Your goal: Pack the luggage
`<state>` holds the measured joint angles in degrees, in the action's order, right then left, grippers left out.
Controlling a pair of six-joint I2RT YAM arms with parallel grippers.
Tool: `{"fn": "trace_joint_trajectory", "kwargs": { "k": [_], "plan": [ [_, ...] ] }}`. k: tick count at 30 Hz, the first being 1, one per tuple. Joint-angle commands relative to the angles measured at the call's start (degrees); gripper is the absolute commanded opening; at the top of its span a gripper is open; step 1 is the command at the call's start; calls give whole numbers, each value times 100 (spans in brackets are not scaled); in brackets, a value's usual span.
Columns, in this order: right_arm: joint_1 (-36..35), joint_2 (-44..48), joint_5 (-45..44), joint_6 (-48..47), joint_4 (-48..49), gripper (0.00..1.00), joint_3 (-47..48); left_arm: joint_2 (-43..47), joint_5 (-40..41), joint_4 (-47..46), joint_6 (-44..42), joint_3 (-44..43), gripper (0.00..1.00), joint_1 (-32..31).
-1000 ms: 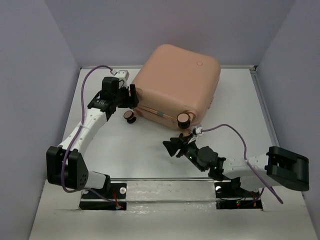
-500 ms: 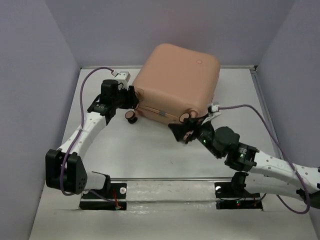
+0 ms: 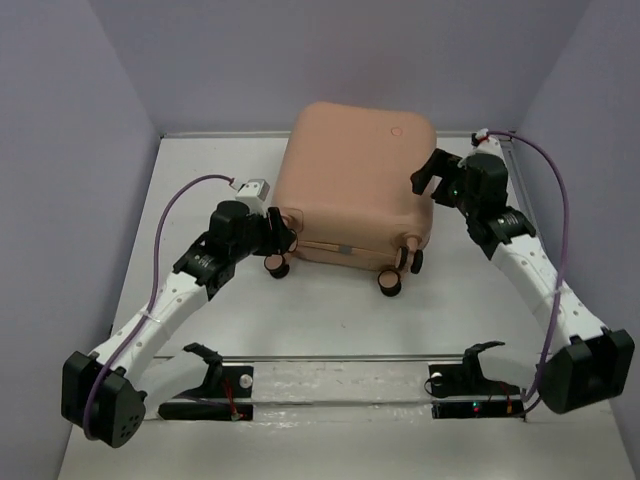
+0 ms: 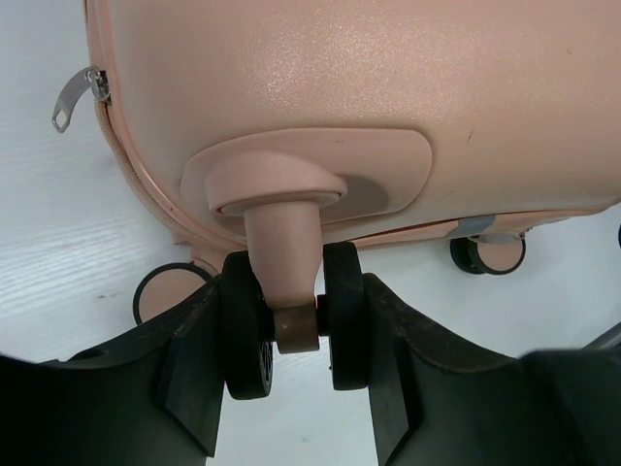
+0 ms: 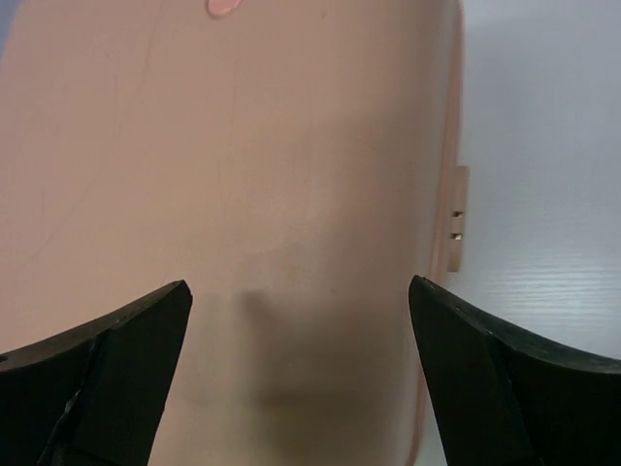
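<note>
The luggage [image 3: 358, 178] lies closed at the table's middle back, its salmon-pink shell up and its casters toward the near side. My left gripper [image 3: 283, 243] is shut on the left caster [image 4: 250, 335]; its fingers [image 4: 199, 379] press both black wheels from outside, with the pink stem [image 4: 284, 233] between them. Two other casters [image 4: 485, 254] show beyond. A zipper pull [image 4: 76, 94] hangs at the seam. My right gripper [image 3: 426, 174] stands open at the luggage's right edge. In the right wrist view its gripper [image 5: 299, 291] hovers wide over the bare shell [image 5: 243, 146], holding nothing.
Purple-grey walls [image 3: 70, 150] enclose the white table [image 3: 300, 320] on three sides. A metal rail [image 3: 340, 362] with both arm bases runs along the near edge. Purple cables [image 3: 185, 200] loop from each wrist. A small pink tab [image 5: 456, 218] sticks out at the luggage's side.
The right arm swung from the near caster to the luggage's right side and opened wide. The left gripper shut on the left caster and moved nearer; the luggage turned squarer to the table.
</note>
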<state>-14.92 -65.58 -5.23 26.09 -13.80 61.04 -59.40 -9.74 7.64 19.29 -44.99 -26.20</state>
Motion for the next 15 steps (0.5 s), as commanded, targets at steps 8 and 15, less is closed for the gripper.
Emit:
{"fn": "trace_joint_trajectory", "kwargs": {
  "k": [8,15],
  "plan": [
    [-160,-2888,4133,-165,167,94,2206,842,-591,-789,1217,904,6,-1923],
    [-407,-3647,4005,-24,-149,99,4073,912,-653,-1607,1700,1019,6,-2144]
  ]
}}
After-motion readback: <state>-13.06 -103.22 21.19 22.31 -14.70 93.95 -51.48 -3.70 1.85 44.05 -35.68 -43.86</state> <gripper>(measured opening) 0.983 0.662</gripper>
